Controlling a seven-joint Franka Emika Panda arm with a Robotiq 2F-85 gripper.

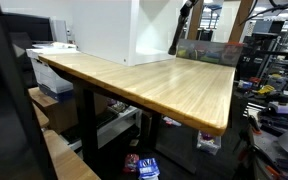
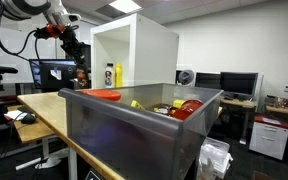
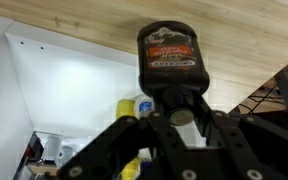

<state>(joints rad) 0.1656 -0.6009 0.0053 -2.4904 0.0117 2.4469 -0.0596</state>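
Gripping a dark sauce bottle (image 3: 171, 55) by its cap end, the claw (image 3: 176, 112) was closed tight on it, over the wooden table (image 3: 84, 20). Just beside it stood a white box (image 3: 59, 95) with a yellow bottle (image 3: 127, 110) inside. Farther along the table, in an exterior view, sat a gray bin (image 2: 134, 130) with red and yellow things in it.

From where I stand, the arm (image 2: 32, 10) reaches in high, bends at the wrist and hangs its gripper (image 2: 76, 58) downward. In the wrist view its two fingers (image 3: 224, 135) are clamped on the neck of a dark bottle (image 3: 171, 55).
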